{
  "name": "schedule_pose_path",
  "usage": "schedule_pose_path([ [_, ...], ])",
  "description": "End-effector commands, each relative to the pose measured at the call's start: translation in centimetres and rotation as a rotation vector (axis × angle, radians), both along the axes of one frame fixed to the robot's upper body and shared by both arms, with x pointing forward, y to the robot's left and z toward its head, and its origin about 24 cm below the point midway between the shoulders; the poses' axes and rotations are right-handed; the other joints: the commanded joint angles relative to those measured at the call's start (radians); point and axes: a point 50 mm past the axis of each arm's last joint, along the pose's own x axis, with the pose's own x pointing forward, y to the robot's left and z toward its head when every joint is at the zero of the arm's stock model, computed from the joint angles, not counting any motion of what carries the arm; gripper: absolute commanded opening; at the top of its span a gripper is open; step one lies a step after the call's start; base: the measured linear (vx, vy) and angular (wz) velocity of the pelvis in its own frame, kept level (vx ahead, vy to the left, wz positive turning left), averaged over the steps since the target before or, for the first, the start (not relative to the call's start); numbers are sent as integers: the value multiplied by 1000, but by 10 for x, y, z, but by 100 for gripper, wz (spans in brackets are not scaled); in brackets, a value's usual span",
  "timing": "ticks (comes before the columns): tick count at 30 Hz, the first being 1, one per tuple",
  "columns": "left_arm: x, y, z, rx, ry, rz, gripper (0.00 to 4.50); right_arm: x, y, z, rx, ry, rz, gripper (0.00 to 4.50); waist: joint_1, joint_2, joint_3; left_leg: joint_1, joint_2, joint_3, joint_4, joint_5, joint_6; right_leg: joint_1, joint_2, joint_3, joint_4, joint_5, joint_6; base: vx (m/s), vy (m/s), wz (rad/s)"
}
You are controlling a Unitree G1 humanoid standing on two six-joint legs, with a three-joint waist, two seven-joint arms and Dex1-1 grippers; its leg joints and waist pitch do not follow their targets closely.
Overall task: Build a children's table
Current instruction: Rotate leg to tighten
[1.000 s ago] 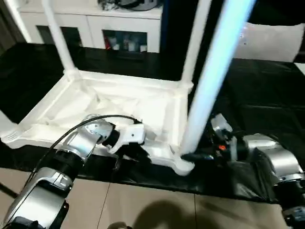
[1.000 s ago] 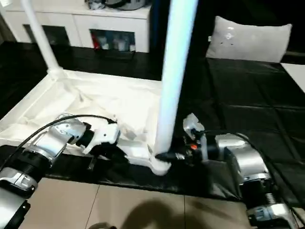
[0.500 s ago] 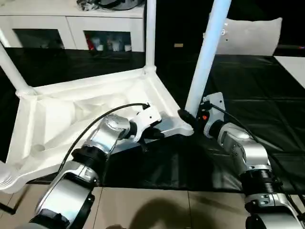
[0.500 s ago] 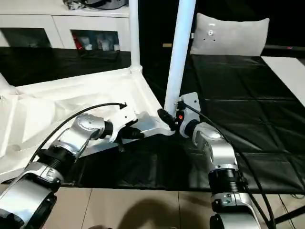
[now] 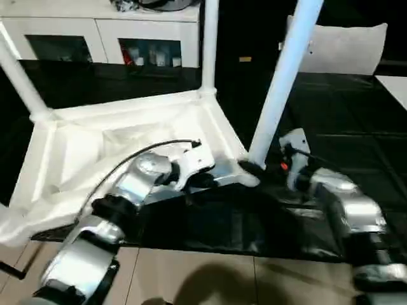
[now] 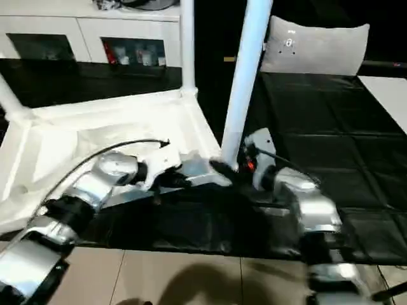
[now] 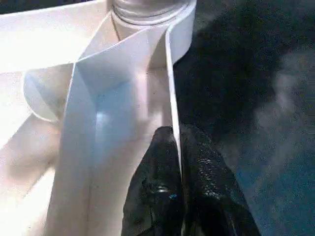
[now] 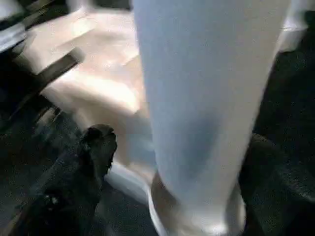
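My left gripper (image 7: 179,162) pinches the table top's rim (image 7: 171,88). My right gripper (image 8: 177,167) stands wide around the leg (image 5: 280,82). If this leg is not seated fully, it may tip.

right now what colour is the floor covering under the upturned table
Black, a glossy sheet under the white plastic table; clearest in the right eye view.

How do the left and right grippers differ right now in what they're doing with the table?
The left gripper is pinched shut on the thin side wall of the tabletop, one finger each side. The right gripper stands open around the base of the nearest leg, its fingers apart from it, not clamping. The left sits on the near rim, the right at the corner socket. Both work at the same near corner.
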Motion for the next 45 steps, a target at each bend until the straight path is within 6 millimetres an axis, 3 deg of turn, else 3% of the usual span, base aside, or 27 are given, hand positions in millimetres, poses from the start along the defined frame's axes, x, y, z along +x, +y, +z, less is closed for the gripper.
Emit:
schedule_pose_path([
  [1,-8,1,-10,76,16,-84,0,-4,3,5,-10,-26,83,445,5,-8,-61,2,38,-8,-56,-180,63,53,-82,46,-77,-146,-211,0,0,0],
  [4,-15,6,-10,107,14,-201,0,-10,-5,7,-73,-17,212,448,10,-8,-60,3,39,-9,-56,-197,62,52,-83,45,-80,-186,-211,0,0,0],
  [5,-18,7,-10,118,19,-242,0,-13,-8,8,-85,-3,269,423,12,-7,-60,4,41,-8,-55,-194,64,52,-83,46,-79,-183,-212,0,0,0],
  [9,-28,11,-10,136,55,-384,0,-19,-12,9,-87,44,416,402,24,-8,-62,6,45,-6,-54,-189,77,48,-83,46,-75,-160,-226,0,0,0],
  [12,-32,14,-9,176,61,-463,0,-24,-10,8,-77,86,510,377,32,-8,-61,11,48,-6,-56,-202,69,44,-84,46,-75,-177,-233,0,0,0],
  [17,-35,15,-9,190,76,-503,0,-27,-6,6,-45,126,555,326,45,-10,-62,12,48,-6,-56,-200,63,44,-86,46,-73,-180,-231,0,0,0],
  [32,-38,14,-8,130,117,-492,0,-37,-1,3,32,181,620,217,47,-9,-64,9,46,-7,-56,-187,57,46,-85,45,-71,-177,-224,0,0,0],
  [35,-35,10,-7,89,146,-406,0,-36,8,0,59,178,537,208,46,-10,-63,9,47,-7,-57,-183,55,47,-85,46,-71,-178,-221,0,0,0],
  [36,-32,7,-7,72,156,-356,0,-32,12,-4,25,160,466,207,45,-6,-60,9,47,-7,-59,-189,48,43,-85,46,-72,-198,-218,0,0,0],
  [38,-28,2,-5,43,165,-284,0,-22,19,-10,-7,140,328,205,39,-10,-51,12,41,-8,-64,-243,28,40,-87,44,-86,-318,-194,0,0,0],
  [40,-24,-6,-3,11,170,-221,0,-11,27,-14,-18,125,175,201,20,-11,-45,21,34,-16,-68,-304,-3,37,-93,42,-105,-515,-134,0,0,0],
  [41,-21,-14,-2,-17,164,-168,0,-1,33,-15,-12,130,38,199,5,-7,-43,12,33,-22,-74,-307,-18,40,-90,39,-103,-543,-118,0,0,0],
  [43,-19,-19,-1,-35,155,-126,0,4,38,-16,-6,143,-50,198,-16,-11,-45,3,29,-30,-78,-328,-29,47,-89,29,-109,-581,-86,-50,20,-19],
  [45,-14,-29,0,-49,120,-49,0,11,44,-17,-20,134,-179,198,-24,-7,-47,13,28,-27,-74,-333,-24,36,-89,30,-114,-556,-89,-22,13,-10],
])
